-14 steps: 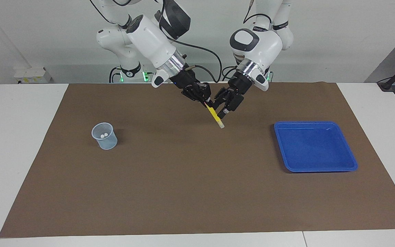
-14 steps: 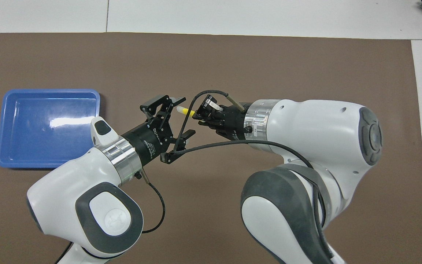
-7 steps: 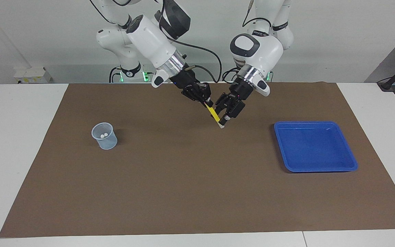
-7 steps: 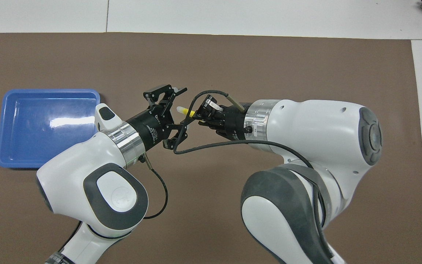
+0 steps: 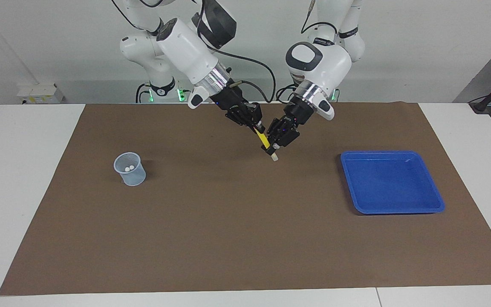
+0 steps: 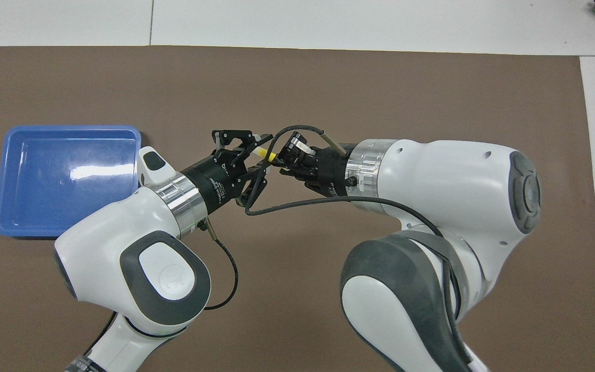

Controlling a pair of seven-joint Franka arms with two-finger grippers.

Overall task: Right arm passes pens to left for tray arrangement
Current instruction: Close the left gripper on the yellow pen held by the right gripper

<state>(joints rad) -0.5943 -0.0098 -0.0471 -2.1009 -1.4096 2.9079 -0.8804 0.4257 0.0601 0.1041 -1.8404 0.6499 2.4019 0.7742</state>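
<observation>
Jaws of the right gripper (image 5: 257, 126) are clamped on the upper part of the yellow pen (image 5: 263, 139), which is held slanted in the air over the brown mat (image 5: 228, 221), well apart from the blue tray (image 5: 437, 200), toward the mesh cup's end. Jaws of the left gripper (image 5: 274, 146) are drawn in around the pen's lower, pale end, but a firm grip cannot be told; the pen is judged to be held out this way for a mid-air handover. Two pale pen ends are seen inside the mesh cup (image 5: 130, 169), likely the other pens, colours hidden. Nothing is seen in the tray, which lies at the left arm's end.
</observation>
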